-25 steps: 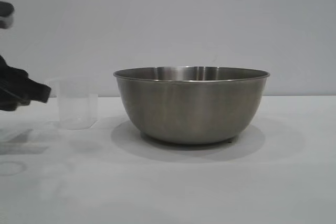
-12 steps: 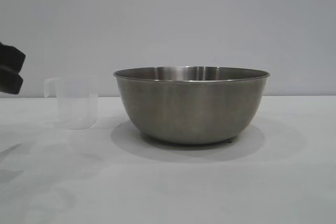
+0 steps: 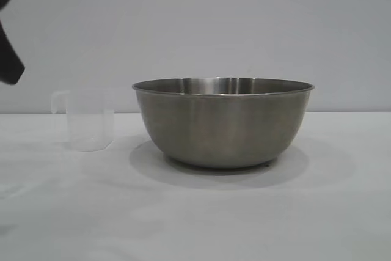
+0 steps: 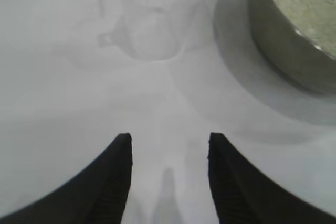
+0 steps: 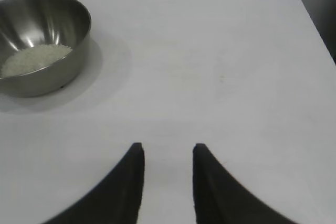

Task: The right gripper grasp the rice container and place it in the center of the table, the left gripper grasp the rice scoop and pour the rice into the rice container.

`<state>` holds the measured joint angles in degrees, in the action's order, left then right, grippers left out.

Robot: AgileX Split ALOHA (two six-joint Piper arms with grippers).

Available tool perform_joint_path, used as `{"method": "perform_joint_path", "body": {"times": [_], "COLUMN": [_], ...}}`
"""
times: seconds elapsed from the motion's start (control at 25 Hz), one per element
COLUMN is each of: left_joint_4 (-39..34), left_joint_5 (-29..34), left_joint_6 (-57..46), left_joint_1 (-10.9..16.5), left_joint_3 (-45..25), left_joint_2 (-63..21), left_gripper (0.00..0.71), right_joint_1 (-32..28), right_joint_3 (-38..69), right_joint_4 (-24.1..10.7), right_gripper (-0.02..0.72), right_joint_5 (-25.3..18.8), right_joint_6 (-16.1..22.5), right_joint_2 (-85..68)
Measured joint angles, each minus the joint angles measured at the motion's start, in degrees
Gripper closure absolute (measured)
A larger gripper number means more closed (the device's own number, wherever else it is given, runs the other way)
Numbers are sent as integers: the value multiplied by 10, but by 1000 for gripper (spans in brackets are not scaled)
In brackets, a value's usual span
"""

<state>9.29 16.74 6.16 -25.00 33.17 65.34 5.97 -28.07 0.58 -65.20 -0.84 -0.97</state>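
Well apart from rice scoop [image 3: 90, 120], left hand [image 4: 169, 145], fingers spread

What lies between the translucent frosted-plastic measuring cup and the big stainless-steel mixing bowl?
Nothing: in the exterior view only bare white tabletop separates the measuring cup from the steel bowl; they stand apart.

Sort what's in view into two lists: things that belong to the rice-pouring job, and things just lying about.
Belongs to the job:
- rice container, standing mid-table
- rice, lying inside the container
- rice scoop, upright beside the container, looks empty
- left gripper, open, above the table short of the scoop
- right gripper, open, away from the container
- table

Lying about:
- nothing else visible
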Motion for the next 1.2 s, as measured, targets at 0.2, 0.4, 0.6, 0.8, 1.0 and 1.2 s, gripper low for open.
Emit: {"method": "perform_joint_path", "body": {"times": [0.2,0.4,0.6,0.8,1.0,1.2], "left_joint_4": [-23,-28,-29,-46,-58,-61], "left_joint_5": [86,123,210,343,430,514], "left_joint_6": [7,34,39,39,32,30], "left_joint_1": [0,0,0,0,0,0], "left_joint_3": [47,73,77,77,78,80], "left_joint_2": [-71,-133,-193,-279,-377,-466], "left_gripper": [422,294,264,238,238,238], "right_joint_1": [0,0,0,0,0,0], "right_joint_3": [0,0,0,0,0,0], "right_joint_4": [0,0,0,0,0,0], "right_gripper": [484,484,484,484,484,484], "right_joint_5": [0,0,0,0,0,0], "right_joint_6": [0,0,0,0,0,0], "right_joint_2": [0,0,0,0,0,0]}}
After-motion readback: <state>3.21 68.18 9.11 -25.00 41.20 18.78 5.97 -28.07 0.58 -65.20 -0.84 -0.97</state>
